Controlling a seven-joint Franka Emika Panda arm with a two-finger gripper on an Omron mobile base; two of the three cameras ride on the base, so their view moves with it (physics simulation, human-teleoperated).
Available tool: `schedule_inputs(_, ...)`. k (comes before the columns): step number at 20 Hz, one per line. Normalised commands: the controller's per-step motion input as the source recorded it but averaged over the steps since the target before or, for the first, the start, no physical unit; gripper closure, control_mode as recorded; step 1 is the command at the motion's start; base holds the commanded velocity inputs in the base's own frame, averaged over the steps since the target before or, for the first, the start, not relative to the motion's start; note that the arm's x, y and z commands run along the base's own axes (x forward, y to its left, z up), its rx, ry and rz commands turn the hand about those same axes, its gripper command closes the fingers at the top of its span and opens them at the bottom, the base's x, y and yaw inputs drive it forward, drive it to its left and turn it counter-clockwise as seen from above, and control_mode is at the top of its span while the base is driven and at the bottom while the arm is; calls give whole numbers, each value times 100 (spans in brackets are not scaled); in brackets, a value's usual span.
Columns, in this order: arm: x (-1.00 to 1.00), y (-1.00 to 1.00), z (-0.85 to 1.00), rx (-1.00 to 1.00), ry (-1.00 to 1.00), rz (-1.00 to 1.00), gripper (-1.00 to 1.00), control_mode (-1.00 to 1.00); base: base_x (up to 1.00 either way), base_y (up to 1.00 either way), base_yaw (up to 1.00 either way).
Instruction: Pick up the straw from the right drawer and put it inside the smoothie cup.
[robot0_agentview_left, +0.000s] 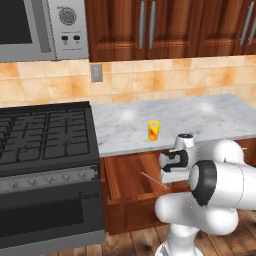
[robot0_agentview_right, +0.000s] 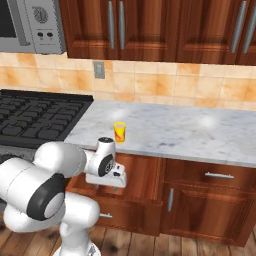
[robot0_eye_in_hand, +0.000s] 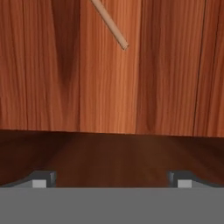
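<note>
The right drawer (robot0_agentview_left: 125, 172) stands pulled open under the marble counter, its wooden floor (robot0_eye_in_hand: 43, 78) bare below the hand. The straw (robot0_agentview_left: 154, 180) lies slanted on that floor, and its near end (robot0_eye_in_hand: 111, 28) shows at the top of the hand view. My gripper (robot0_eye_in_hand: 111, 181) hangs open over the drawer, fingertips (robot0_eye_in_hand: 41, 179) wide apart with nothing between them, a short way from the straw's end. In the left base view the gripper (robot0_agentview_left: 170, 180) sits just right of the straw. The smoothie cup (robot0_agentview_left: 154, 130) (robot0_agentview_right: 119, 132) stands upright near the counter's front edge, behind the drawer.
A black stove (robot0_agentview_left: 45, 135) with its oven door (robot0_agentview_left: 45, 215) adjoins the drawer on the left. A microwave (robot0_agentview_left: 35, 27) hangs above it. A closed drawer (robot0_agentview_right: 218, 175) and cabinet door (robot0_agentview_right: 200, 210) lie to the right. Upper cabinets (robot0_agentview_right: 150, 30) hang over the marble counter (robot0_agentview_right: 200, 132).
</note>
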Motion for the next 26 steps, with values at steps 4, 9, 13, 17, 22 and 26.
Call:
schedule_inputs(4,20,15,20,0,0,2,-100,-100,0,0,0)
schedule_inputs(9,28,6,-4,0,0,0,-100,-100,0,0,0)
schedule_inputs(13,33,2,-24,0,0,0,-100,-100,0,0,0)
schedule_inputs(17,29,5,-31,0,0,0,-100,-100,0,0,0)
schedule_inputs(22,25,5,-14,0,-1,0,-100,-100,0,0,0)
schedule_inputs(26,28,6,-4,0,0,0,-100,-100,0,0,0)
